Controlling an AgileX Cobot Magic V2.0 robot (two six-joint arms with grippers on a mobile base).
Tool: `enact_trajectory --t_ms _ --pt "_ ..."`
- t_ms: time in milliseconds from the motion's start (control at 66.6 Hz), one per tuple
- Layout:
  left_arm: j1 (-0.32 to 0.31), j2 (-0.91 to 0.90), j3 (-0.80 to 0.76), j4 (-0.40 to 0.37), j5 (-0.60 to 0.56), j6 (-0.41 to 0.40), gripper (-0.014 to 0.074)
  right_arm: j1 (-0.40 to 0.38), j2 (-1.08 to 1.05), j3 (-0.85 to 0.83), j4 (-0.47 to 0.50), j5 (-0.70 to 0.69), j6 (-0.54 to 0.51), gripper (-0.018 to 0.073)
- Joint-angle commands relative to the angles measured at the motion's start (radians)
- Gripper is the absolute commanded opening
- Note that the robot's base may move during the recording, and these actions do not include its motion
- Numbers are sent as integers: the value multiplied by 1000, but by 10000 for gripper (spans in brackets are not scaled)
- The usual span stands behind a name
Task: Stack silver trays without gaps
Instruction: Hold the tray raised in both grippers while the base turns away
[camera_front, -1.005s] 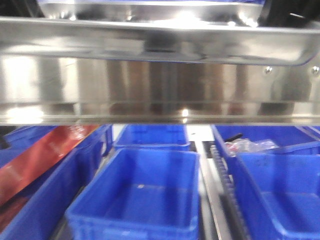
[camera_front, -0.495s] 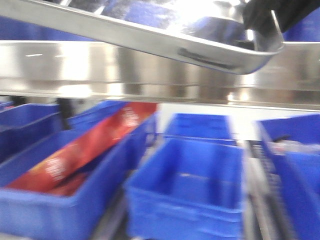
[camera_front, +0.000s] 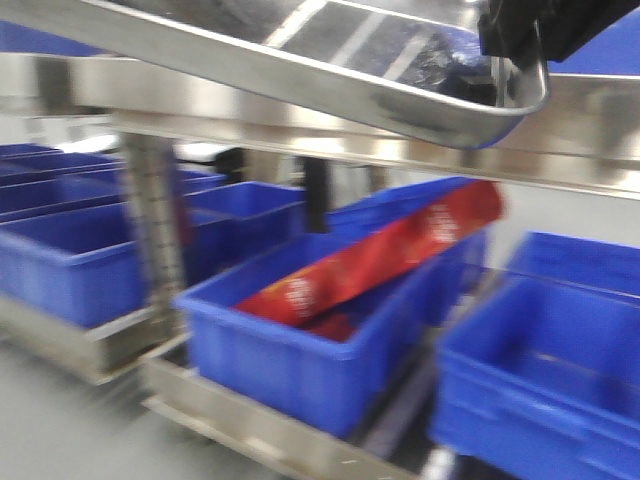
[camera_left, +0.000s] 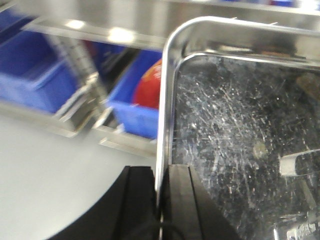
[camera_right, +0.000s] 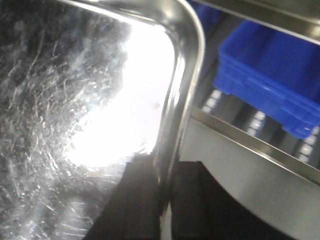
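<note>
Silver tray (camera_front: 300, 75) is up in the air at 12 o'clock of the front view, over the blue bins (camera_front: 290, 370), not resting on any desk or stack. Long axis runs side to side btwn the two arms, right end dipping toward 4 o'clock.

Left end effector (camera_left: 160, 175) is pinched tight on the left rim, pan spreading off to 1 o'clock. Right end effector (camera_right: 165, 172) is clamped the same way on the opp rim, pan off to 10 o'clock. So neither arm's nearer, both have it, arms raised and reaching fwd.

Can't see a 2nd tray anywhere, so imo the stacking spot isn't in sight. Shelf rail (camera_front: 600, 130) sits just behind.
</note>
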Motion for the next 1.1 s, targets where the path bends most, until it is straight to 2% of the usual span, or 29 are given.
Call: enact_trajectory --t_ms 0,1080 --pt "-1 -10 -1 68 36 -7 -10 3 -11 -4 -23 32 -11 3" --pt "-1 -10 -1 68 36 -7 -10 3 -11 -4 -23 30 -11 3"
